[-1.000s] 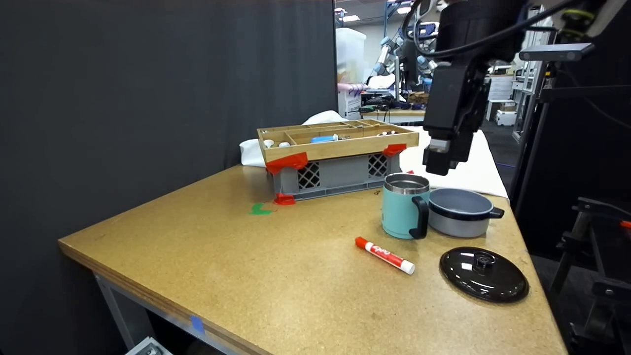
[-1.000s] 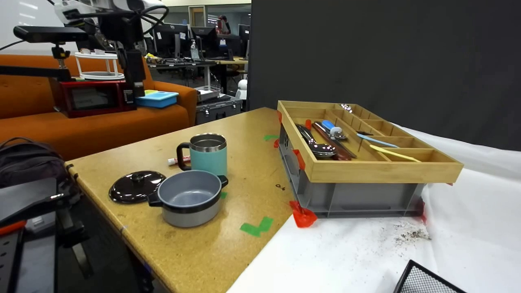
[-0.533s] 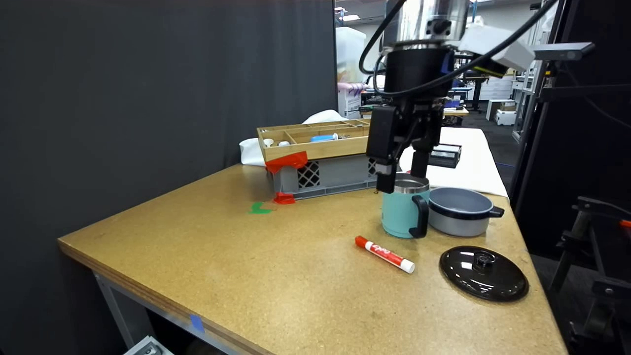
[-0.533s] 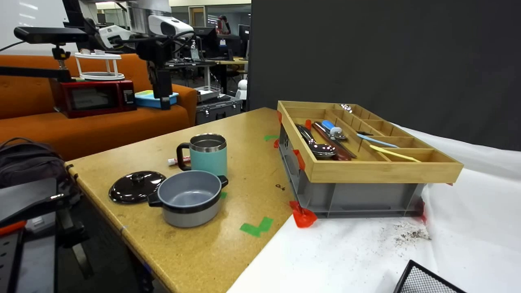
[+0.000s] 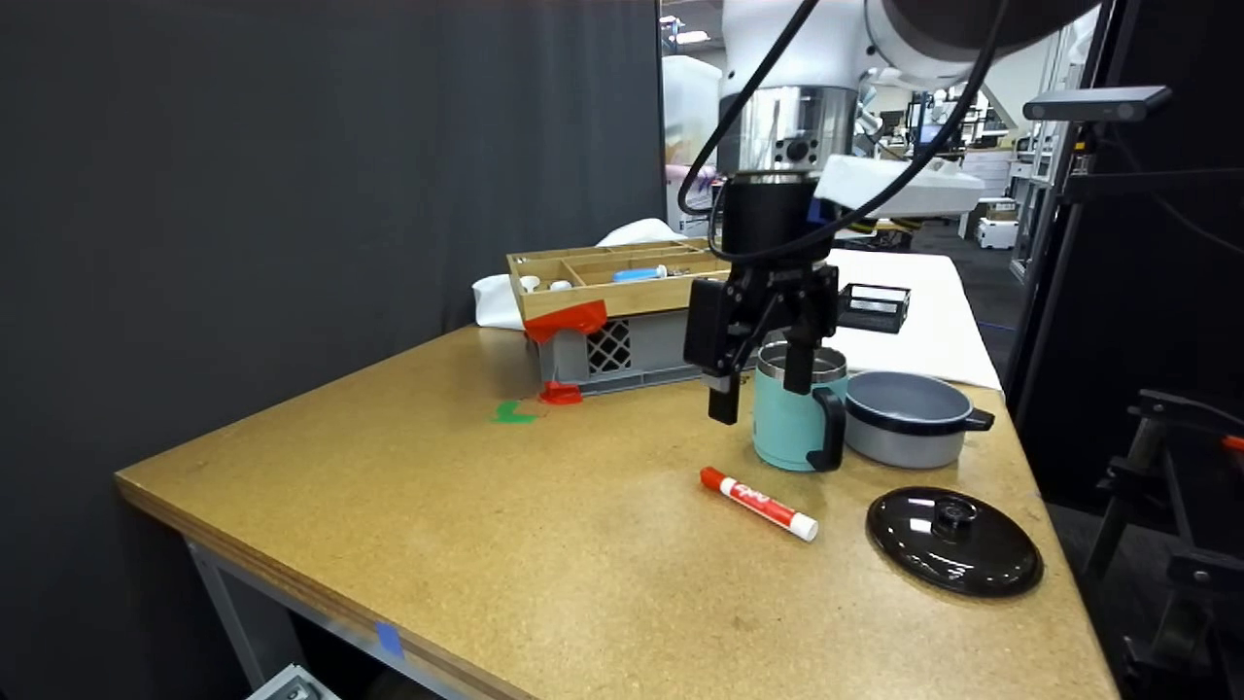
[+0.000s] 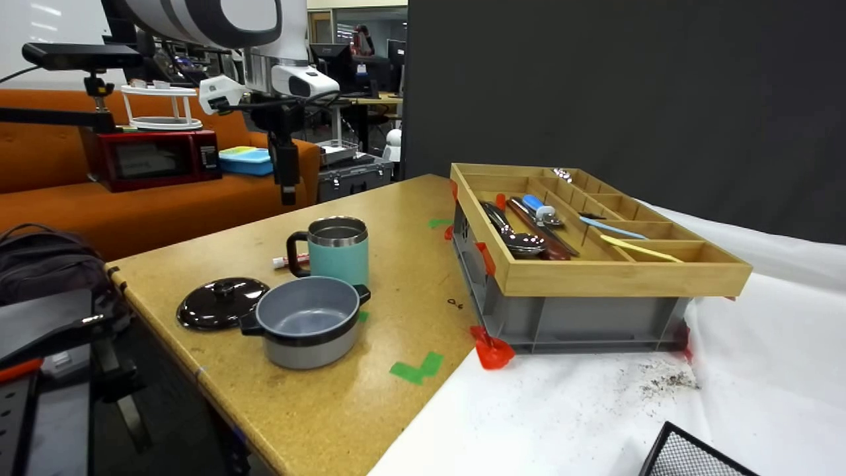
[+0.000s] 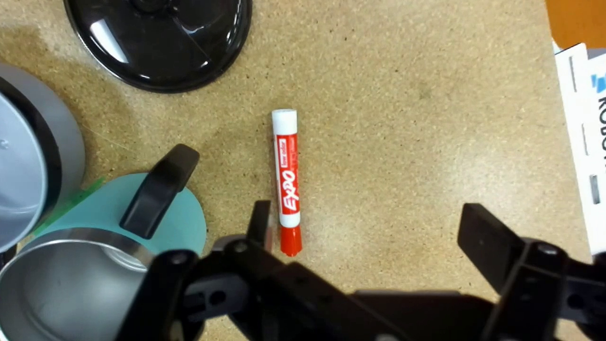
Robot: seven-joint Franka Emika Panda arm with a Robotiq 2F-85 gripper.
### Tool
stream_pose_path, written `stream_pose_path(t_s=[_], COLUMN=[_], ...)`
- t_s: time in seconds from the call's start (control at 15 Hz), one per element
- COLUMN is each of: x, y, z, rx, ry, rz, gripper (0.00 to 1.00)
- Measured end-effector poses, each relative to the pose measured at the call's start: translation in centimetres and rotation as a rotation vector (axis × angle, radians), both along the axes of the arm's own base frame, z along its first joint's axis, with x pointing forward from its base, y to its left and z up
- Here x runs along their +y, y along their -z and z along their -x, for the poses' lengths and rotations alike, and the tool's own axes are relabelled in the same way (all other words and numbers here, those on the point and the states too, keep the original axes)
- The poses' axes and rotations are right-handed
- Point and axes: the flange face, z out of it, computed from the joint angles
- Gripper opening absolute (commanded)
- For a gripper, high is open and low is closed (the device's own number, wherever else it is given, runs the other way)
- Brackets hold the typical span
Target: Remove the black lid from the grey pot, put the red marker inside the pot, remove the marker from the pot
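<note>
gripper: spread wide, nothing held | red marker: lying on the table, lower than the gripper and nearer the finger at left in the wrist view | long axis roughly square to the closing line | likely next: centre, descend

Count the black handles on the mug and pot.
3 in an exterior view: mug handle, left on the teal mug; left pot handle and right pot handle, on opposite sides of the grey pot.
</note>
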Motion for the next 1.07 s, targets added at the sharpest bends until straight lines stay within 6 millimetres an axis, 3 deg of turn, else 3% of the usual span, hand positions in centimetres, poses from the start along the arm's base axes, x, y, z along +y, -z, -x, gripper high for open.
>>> stream_pose_path(t_s=[0.27, 0.73, 1.07], x=[0.2, -1.9, -1.9], y=[2.6, 7.6, 10.1], z=[0.0, -1.0, -1.2], rx=[0.008, 0.008, 0.02], ry=[-0.005, 0.018, 0.015], rz=[0.006, 0.051, 0.054], gripper=[1.0, 1.0, 1.0])
